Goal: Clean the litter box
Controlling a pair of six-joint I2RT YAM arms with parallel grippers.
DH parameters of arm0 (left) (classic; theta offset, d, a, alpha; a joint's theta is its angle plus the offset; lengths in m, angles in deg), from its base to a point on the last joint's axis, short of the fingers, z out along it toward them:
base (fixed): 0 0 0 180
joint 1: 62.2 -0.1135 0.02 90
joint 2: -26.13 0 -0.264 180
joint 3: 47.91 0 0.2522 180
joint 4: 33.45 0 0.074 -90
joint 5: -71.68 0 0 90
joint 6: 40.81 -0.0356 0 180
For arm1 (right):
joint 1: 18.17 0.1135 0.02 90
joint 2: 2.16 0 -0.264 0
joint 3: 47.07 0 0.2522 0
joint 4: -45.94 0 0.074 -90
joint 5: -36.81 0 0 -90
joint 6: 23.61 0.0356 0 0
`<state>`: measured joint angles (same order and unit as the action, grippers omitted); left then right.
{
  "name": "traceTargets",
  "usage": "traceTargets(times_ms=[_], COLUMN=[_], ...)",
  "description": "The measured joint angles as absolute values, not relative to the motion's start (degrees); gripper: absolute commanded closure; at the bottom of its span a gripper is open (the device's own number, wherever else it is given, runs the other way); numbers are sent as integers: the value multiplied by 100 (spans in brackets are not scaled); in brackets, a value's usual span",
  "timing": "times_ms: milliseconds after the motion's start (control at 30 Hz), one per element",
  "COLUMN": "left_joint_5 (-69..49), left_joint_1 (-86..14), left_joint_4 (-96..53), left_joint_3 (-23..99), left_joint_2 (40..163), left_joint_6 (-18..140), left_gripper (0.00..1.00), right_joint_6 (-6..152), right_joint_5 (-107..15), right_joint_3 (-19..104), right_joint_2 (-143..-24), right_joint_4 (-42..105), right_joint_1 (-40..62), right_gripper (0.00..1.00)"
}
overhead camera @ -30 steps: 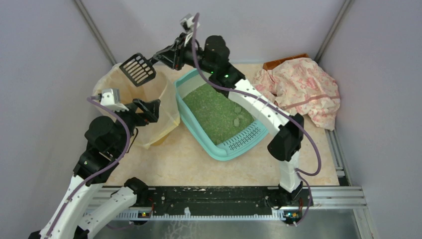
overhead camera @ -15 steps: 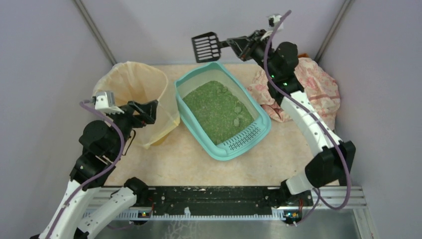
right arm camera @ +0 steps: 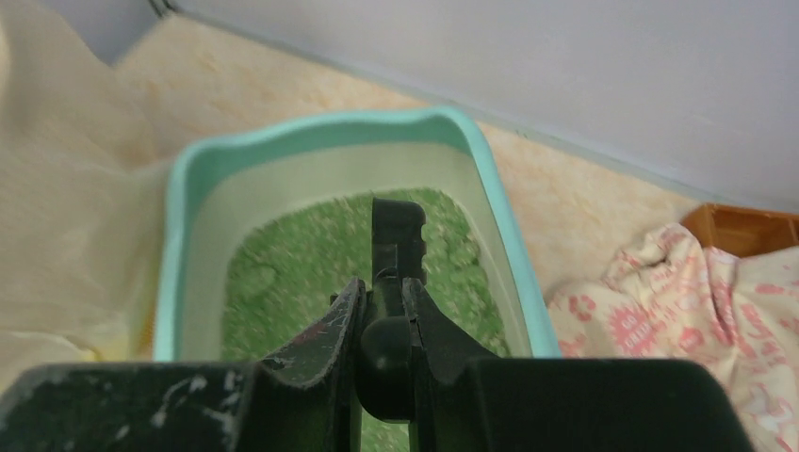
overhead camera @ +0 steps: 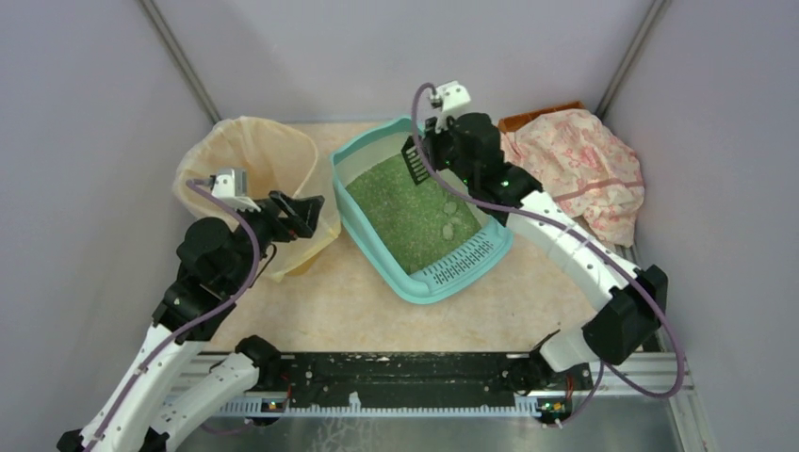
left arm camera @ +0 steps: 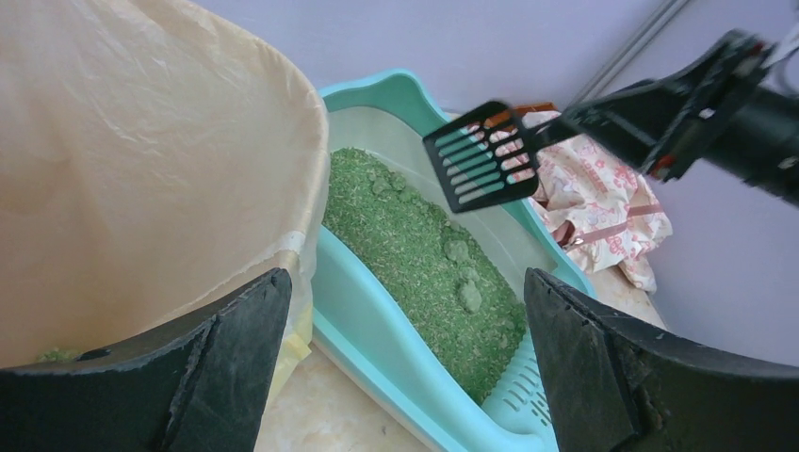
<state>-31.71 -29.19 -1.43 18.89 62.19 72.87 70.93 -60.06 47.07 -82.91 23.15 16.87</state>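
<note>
The teal litter box (overhead camera: 358, 218) holds green granules (overhead camera: 405, 212) with a few clumps (overhead camera: 452, 226), and has a slotted grate (overhead camera: 464, 258) at its near end. My right gripper (overhead camera: 429, 149) is shut on the handle of a black slotted scoop (overhead camera: 413, 160), held over the box's far end. In the right wrist view the scoop (right arm camera: 398, 231) points down at the granules from my gripper (right arm camera: 386, 315). My left gripper (overhead camera: 306, 215) is open and empty between the bin and the box (left arm camera: 377, 320). The left wrist view shows the scoop (left arm camera: 481, 155) above the granules.
A beige bag-lined bin (overhead camera: 250, 160) stands left of the box, touching it. A pink-patterned cloth (overhead camera: 584, 160) lies at the back right, partly over a brown box (overhead camera: 537, 118). Grey walls close in the back and sides.
My right arm carried the scoop from over the bin to the right and down over the litter box's far end. My left gripper moved slightly right, toward the box.
</note>
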Motion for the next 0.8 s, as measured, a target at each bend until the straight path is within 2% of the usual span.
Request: traceTargets(times_ms=[400,800], left_joint_5=[-3040,-2876], left_joint_1=[-2919,-2919], left_joint_4=[-200,-256], left_joint_3=[1830,1727], left_joint_2=[6004,6111], left_joint_6=[7366,7386], left_gripper=[2,2], right_joint_6=[5727,5473], right_joint_5=[-8662,-9296], right_joint_3=[4856,4788], right_joint_2=[-9181,-9900], right_joint_4=[809,1001], right_joint_1=[2793,2857], right_gripper=[100,100])
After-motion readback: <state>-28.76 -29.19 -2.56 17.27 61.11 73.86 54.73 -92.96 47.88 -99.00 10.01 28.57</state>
